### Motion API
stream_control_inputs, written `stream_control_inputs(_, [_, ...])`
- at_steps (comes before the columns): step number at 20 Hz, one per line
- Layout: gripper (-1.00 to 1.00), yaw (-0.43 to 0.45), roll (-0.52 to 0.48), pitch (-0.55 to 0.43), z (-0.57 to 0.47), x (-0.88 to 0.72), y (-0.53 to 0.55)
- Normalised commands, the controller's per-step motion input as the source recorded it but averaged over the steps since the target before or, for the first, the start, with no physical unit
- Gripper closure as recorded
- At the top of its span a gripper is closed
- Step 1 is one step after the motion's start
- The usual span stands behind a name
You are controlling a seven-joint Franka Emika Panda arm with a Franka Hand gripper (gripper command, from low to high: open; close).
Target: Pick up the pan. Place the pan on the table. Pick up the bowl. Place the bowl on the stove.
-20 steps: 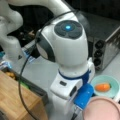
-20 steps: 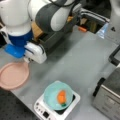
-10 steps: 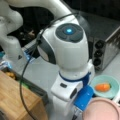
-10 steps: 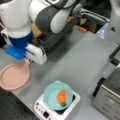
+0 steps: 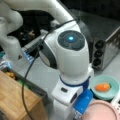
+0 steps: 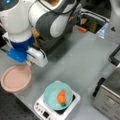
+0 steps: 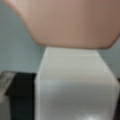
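The salmon-pink pan sits low at the grey table's left edge in a front view; I cannot tell if it rests on the table. It also shows in a front view's bottom right. My gripper is at the pan's rim, its fingertips hidden under the wrist. In the wrist view the gripper, shut on the pan, shows as a white block, with a dark finger against its side. The teal bowl stands on the white stove and holds an orange piece.
A steel toaster oven stands right of the stove. A light-brown wooden box is at a front view's bottom left. A dark tray with small items lies at the far side of the table.
The wrist has sunk slightly with the pan, which shifted a little to the right. The bowl and stove have not moved.
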Motion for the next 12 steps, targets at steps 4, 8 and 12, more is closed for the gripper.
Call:
stream_control_inputs(4, [1.00,0.024,-0.183,-0.076,-0.10,-0.01,-0.03])
stream_control_inputs(8, [1.00,0.014,-0.191,-0.087,-0.13,0.00,-0.04])
stream_control_inputs(12, [1.00,0.013,-0.197,-0.075,-0.13,0.02,-0.04])
